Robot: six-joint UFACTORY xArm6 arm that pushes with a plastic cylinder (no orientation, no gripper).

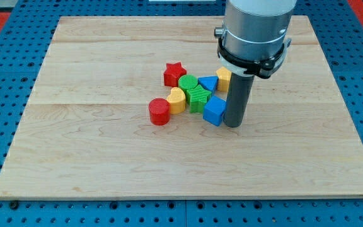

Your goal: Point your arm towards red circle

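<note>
The red circle [159, 111] is a short red cylinder at the left end of a cluster of blocks in the middle of the wooden board [106, 157]. My tip [233, 124] touches the board at the right end of the cluster, right next to the blue cube [214, 111]. Between the tip and the red circle lie the blue cube, a green star [198, 98] and a yellow heart [177, 100]. The tip stands well to the right of the red circle.
A red star [174, 73], a green round block [188, 82], a blue triangle [208, 83] and a yellow block [224, 77] sit at the cluster's top. The arm's grey body [255, 31] hangs over the board's upper right. Blue pegboard [5, 94] surrounds the board.
</note>
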